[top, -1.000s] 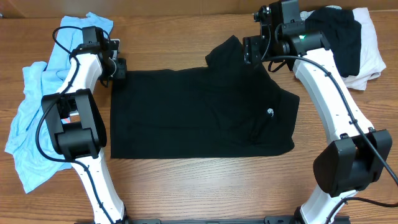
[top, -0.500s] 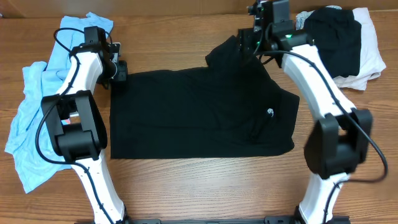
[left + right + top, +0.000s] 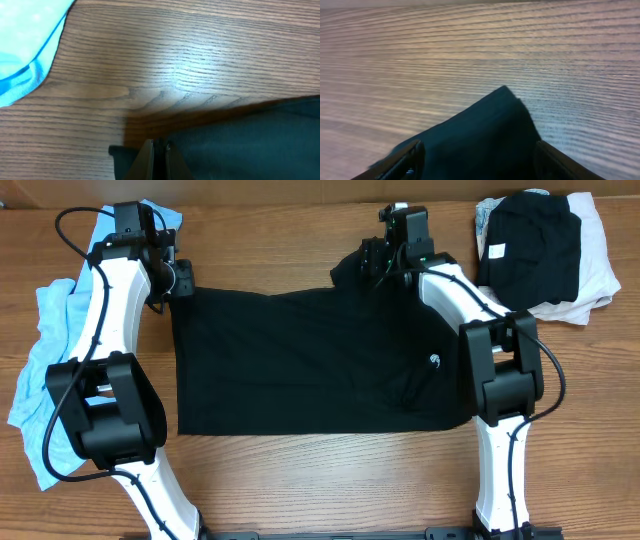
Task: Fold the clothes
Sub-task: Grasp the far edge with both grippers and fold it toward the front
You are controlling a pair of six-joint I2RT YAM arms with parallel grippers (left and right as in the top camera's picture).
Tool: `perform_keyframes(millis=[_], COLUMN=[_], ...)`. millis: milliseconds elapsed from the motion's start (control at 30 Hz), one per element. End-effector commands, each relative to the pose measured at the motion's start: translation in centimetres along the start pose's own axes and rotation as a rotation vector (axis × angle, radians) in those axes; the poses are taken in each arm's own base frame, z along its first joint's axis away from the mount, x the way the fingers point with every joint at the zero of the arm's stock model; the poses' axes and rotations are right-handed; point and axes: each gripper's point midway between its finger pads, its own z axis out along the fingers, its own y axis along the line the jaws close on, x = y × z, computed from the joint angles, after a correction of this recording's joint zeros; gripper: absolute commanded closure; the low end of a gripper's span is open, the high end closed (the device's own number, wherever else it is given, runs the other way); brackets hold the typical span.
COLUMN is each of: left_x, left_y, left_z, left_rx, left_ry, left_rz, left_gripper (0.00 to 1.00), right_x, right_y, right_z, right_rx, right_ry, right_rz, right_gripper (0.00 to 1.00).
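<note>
Black shirt (image 3: 300,360) flat at table centre, long axis left-right, sleeve tip (image 3: 505,97) pointing toward far edge. Near hem straight. Bare table (image 3: 320,480) wide in front, narrower strip beyond. Blue clothes heap (image 3: 45,370) just beside shirt's left edge; folded pile (image 3: 560,260) apart at far right. Left gripper (image 3: 159,147) fingers together, pinching shirt's far-left corner. Right gripper (image 3: 480,160) fingers spread, straddling sleeve tip.

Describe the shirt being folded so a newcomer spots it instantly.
At the middle of the wooden table lies the black shirt, spread flat. Its small white logo and flat spread set it apart from the black garment bunched in the far-right corner.
</note>
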Motion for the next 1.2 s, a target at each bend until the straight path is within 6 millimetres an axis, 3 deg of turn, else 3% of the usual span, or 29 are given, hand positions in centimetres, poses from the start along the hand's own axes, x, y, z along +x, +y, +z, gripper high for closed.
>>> perform_keyframes(millis=[0, 400, 633, 733, 800, 900, 967, 1167], left_x=[-0.1, 0.2, 0.3, 0.3, 0.1, -0.2, -0.3, -0.9], left_y=[-0.3, -0.3, -0.3, -0.3, -0.2, -0.2, -0.1, -0.1], left_z=[-0.3, -0.3, -0.3, -0.3, -0.3, -0.3, -0.3, -0.3], left_rx=[-0.006, -0.006, -0.006, -0.006, -0.006, -0.007, -0.009, -0.010], left_ry=[-0.007, 0.005, 0.008, 0.008, 0.001, -0.009, -0.016, -0.037], left_rz=[-0.010, -0.010, -0.011, -0.011, -0.011, -0.009, -0.010, -0.008], left_gripper=[0.96, 0.96, 0.96, 0.96, 0.96, 0.96, 0.96, 0.96], right_x=[0.1, -0.3, 1.4, 2.2, 2.0, 0.4, -1.7, -7.6], right_y=[-0.8, -1.3, -1.7, -1.8, -2.2, -2.5, -2.2, -0.7], right_z=[1.3, 3.4, 4.1, 4.1, 3.8, 2.3, 0.7, -5.9], right_rx=[0.051, 0.056, 0.067, 0.074, 0.101, 0.145, 0.157, 0.153], right_ry=[-0.026, -0.110, -0.058, -0.022, -0.013, 0.010, 0.013, 0.044], right_rz=[0.006, -0.025, -0.060, -0.059, -0.043, -0.033, -0.034, -0.063], right_gripper=[0.28, 0.30, 0.62, 0.90, 0.96, 0.96, 0.96, 0.96])
